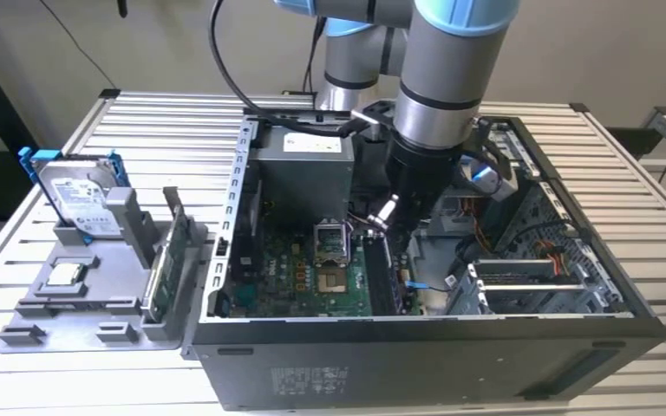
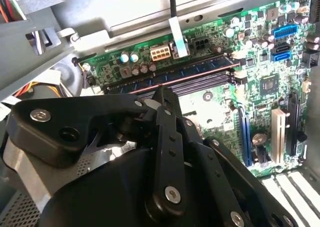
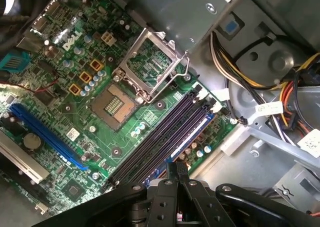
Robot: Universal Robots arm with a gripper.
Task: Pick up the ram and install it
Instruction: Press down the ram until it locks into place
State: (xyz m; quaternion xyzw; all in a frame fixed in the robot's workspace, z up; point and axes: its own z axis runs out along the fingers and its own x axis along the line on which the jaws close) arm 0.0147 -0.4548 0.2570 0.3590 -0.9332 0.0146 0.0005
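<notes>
Pressing together, the gripper's (image 2: 162, 94) fingers leave no visible gap in both wrist views, and their joined tips sit at the top edge of the ram (image 2: 200, 67). Whether they pinch that edge or only rest on it cannot be told. The ram stands on edge in a slot, its row of dark chips running along the motherboard (image 2: 260, 77), with the other long slots lying parallel just beside it.

In the first wrist view the gripper (image 3: 177, 169) hangs over the same slots, and farther across the board sits the open CPU socket (image 3: 115, 104) with its metal frame raised.

In the exterior view the gripper (image 1: 388, 217) is down inside the open case (image 1: 426, 347), carried by the arm (image 1: 449, 78) that reaches in from above. Just beside the case, on the exterior view's left, a grey tray (image 1: 79, 312) holds a hard drive (image 1: 79, 195) standing in a blue frame and a green card (image 1: 162, 273) on edge. Case and tray rest on a slatted table (image 1: 159, 121).
</notes>
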